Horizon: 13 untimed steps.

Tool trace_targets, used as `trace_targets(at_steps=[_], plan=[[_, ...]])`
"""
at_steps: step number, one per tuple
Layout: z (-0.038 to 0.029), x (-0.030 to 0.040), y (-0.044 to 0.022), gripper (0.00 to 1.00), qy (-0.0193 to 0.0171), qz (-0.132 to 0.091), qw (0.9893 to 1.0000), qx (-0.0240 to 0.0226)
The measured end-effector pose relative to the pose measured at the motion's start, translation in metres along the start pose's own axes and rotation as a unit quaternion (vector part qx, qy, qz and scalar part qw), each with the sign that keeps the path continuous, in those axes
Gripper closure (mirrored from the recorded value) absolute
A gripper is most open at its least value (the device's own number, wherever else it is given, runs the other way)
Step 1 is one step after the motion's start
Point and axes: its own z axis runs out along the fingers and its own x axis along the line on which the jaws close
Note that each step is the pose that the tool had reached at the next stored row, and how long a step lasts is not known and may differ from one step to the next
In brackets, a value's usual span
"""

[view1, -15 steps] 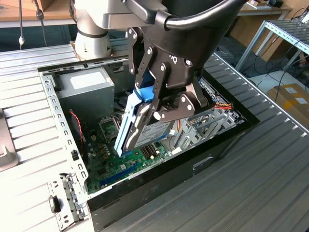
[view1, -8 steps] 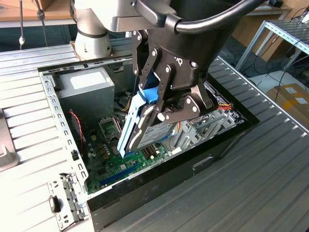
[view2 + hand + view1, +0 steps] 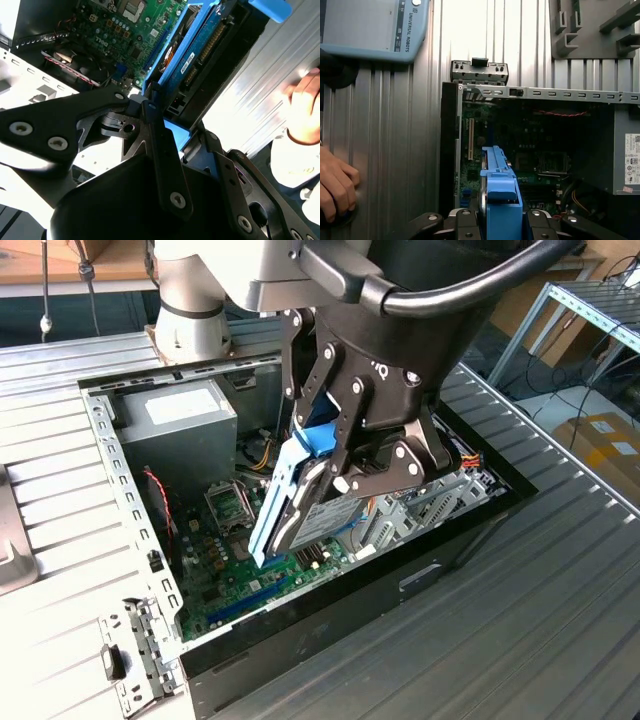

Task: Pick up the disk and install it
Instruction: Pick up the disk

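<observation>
The disk (image 3: pixel 300 502), a silver-grey hard drive in bright blue rails, is held on edge and slanted. In the exterior view its lower end points toward 7 o'clock, down inside the open computer case (image 3: pixel 118 502). That end hangs over the green motherboard (image 3: pixel 228 585); whether they touch cannot be told. The black gripper (image 3: pixel 335 465) is closed narrowly on the disk, with a finger pressed to each broad side. Both wrist views show this grasp, the fingers (image 3: pixel 536 220) flanking the blue rail (image 3: pixel 501 197) and the disk (image 3: pixel 200 55) standing out past the gripper (image 3: pixel 165 127). In the exterior view the grey power supply (image 3: pixel 180 420) lies at 10 o'clock from the disk, in the case's far corner. The case rests on a ribbed metal bench (image 3: pixel 520 630). A person's hand (image 3: pixel 335 187) lies on the bench beside the case, well apart from the disk.
</observation>
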Motion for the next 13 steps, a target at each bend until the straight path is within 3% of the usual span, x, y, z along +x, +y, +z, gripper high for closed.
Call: trace_targets(at_steps=[13], plan=[[-0.0001, 0.0048, -0.0058, 0.63, 0.0, 0.0, 1.0, 0.0]])
